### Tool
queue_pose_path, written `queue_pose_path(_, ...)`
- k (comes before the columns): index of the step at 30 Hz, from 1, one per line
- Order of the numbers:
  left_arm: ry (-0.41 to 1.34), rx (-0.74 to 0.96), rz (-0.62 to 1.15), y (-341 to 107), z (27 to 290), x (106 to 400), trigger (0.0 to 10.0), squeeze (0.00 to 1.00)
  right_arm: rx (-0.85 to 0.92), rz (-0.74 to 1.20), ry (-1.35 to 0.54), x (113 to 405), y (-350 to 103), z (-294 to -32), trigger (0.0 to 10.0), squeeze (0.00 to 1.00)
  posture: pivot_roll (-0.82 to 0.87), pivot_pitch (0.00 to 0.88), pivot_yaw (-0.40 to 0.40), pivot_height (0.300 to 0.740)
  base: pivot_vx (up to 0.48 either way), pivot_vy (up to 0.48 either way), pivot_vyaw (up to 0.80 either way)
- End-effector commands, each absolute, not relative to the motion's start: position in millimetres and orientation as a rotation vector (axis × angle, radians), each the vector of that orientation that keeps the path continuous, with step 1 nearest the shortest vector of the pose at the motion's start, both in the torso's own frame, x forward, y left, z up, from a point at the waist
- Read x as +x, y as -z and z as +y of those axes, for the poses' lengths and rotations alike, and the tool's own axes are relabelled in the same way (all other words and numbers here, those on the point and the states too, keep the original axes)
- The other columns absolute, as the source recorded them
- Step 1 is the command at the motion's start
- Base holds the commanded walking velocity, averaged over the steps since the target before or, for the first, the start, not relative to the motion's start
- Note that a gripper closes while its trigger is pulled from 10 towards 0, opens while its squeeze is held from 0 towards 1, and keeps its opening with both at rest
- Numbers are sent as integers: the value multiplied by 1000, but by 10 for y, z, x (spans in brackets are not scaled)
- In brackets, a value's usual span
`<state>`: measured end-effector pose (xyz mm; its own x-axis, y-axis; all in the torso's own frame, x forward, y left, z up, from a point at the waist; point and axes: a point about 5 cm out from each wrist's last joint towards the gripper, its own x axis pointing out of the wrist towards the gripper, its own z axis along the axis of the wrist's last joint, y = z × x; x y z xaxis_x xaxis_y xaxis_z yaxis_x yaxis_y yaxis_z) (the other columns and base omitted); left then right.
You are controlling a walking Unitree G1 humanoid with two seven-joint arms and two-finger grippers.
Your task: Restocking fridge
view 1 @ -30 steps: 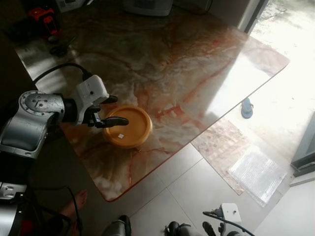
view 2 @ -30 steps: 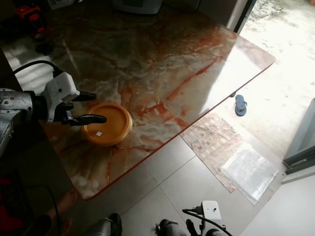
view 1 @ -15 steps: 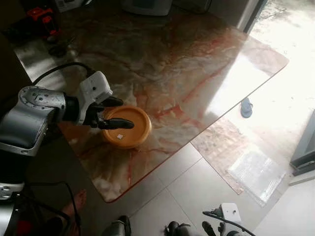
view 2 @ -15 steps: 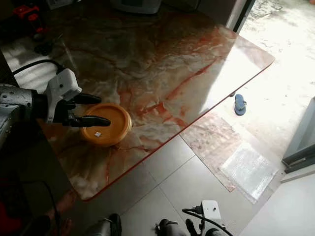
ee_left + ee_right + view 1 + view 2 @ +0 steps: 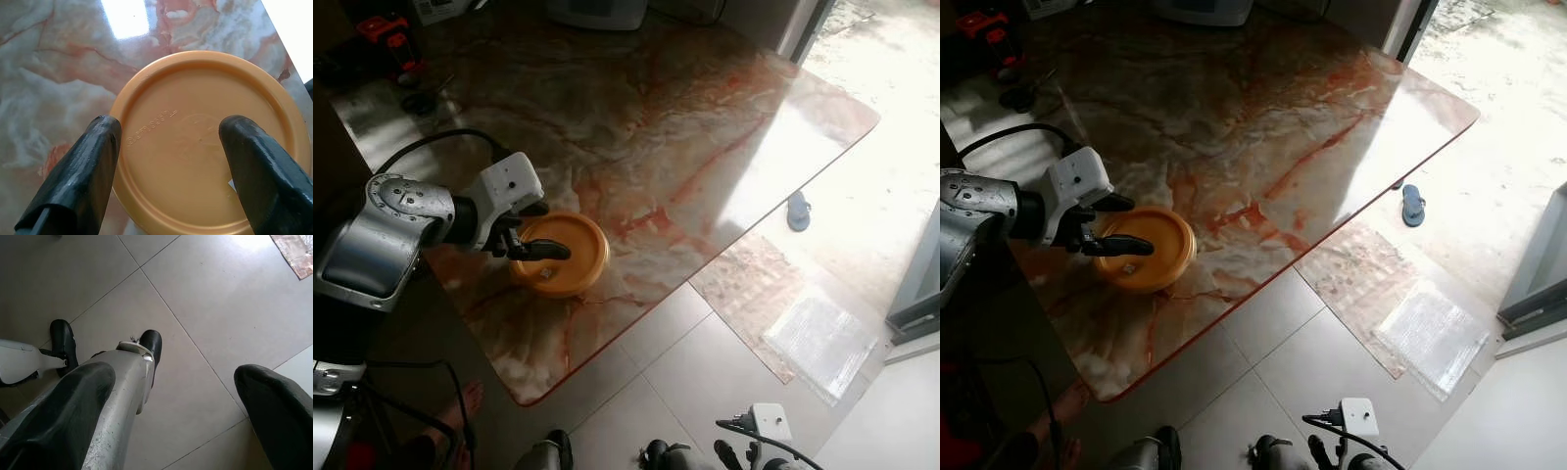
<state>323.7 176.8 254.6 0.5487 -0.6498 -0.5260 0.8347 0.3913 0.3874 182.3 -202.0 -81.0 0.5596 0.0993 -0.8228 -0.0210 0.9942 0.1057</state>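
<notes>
One large marble table [image 5: 685, 127], veined in orange and grey, takes up most of the head views, with glare washing out its far right corner. Beyond its right edge lies pale tiled floor [image 5: 685, 382], carrying a marble-patterned slab [image 5: 749, 284] and, just beside that, a sheet of bubble wrap [image 5: 818, 338]. A blue sandal [image 5: 799, 210] sits on the bright ground past the table corner. A white appliance [image 5: 597, 12] stands at the far table edge; a red and black tool [image 5: 386, 29] sits at the far left corner. Left arm [image 5: 382, 235], silver with a white wrist block, reaches over the near left part of the table. Left gripper [image 5: 533, 230] hangs over the orange plastic lid [image 5: 568, 253], which lies flat on the marble near the table's left edge. In the left wrist view the fingers [image 5: 78, 171] stand wide apart, one at the lid's rim, the other over its surface; the lid [image 5: 205, 142] shows faint embossed lettering and a small white sticker. Contact with the lid cannot be told. Right gripper [image 5: 171, 401] hangs idle over the floor tiles, fingers spread wide, with the robot's silver leg and black foot [image 5: 151, 345] below. A person's bare foot [image 5: 460, 406] shows at the lower left.
</notes>
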Motion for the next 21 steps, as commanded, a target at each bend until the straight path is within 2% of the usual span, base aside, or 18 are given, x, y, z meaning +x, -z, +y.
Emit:
queue_pose_path(1, 969, 694, 321, -2541, 1769, 3208, 10000, 0, 93, 1016, -64, 1717, 858, -2043, 10000, 0, 73, 236, -85, 740, 0, 0, 0)
queue_pose_path(12, 1062, 698, 349, -2539, 1720, 3067, 10000, 0, 99, 1014, -66, 1715, 858, -2042, 10000, 0, 75, 230, -81, 740, 0, 0, 0)
queue_pose_path(21, 1038, 675, 413, -2361, 1765, 3069, 10000, 0, 104, 1017, -70, 1711, 861, -2033, 10000, 0, 68, 217, -79, 740, 0, 0, 0)
